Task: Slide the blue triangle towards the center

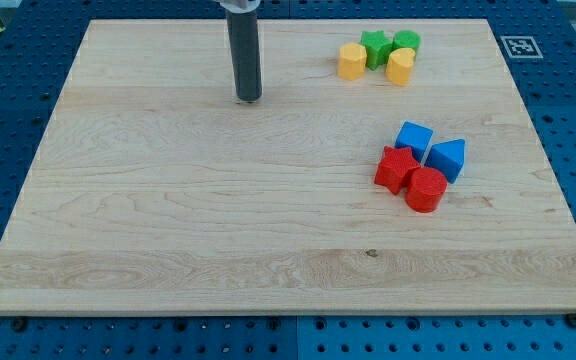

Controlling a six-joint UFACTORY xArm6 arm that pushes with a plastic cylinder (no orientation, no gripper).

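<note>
At the view's right, a little above mid-height, you find the blue triangle (449,158), and it sits well off the centre of the wooden board (168,230). It is packed into a tight cluster: the blue cube (414,137) touches it on its upper left, the red cylinder (426,189) sits just below and to its left, and the red star (397,168) lies on the far side of those two, towards the view's left.

Your rod has no jaws to open or close and has hold of nothing; it can only push. My tip (249,98) rests on the board near the view's top, left of the middle, well apart from the triangle and from every other block.

So you should judge the task as barely begun: the triangle looks untouched in its cluster, and the whole slide is left to do. To send it towards the centre you would need the tip on the triangle's right side, pushing leftwards. The red star and red cylinder stand in that path, so expect them to be shoved along unless you come in at an angle.

Near the view's top right, a separate group is clear of all this: a yellow block (351,61), a green star (375,46), a green block (406,42) and a second yellow block (400,66).
</note>
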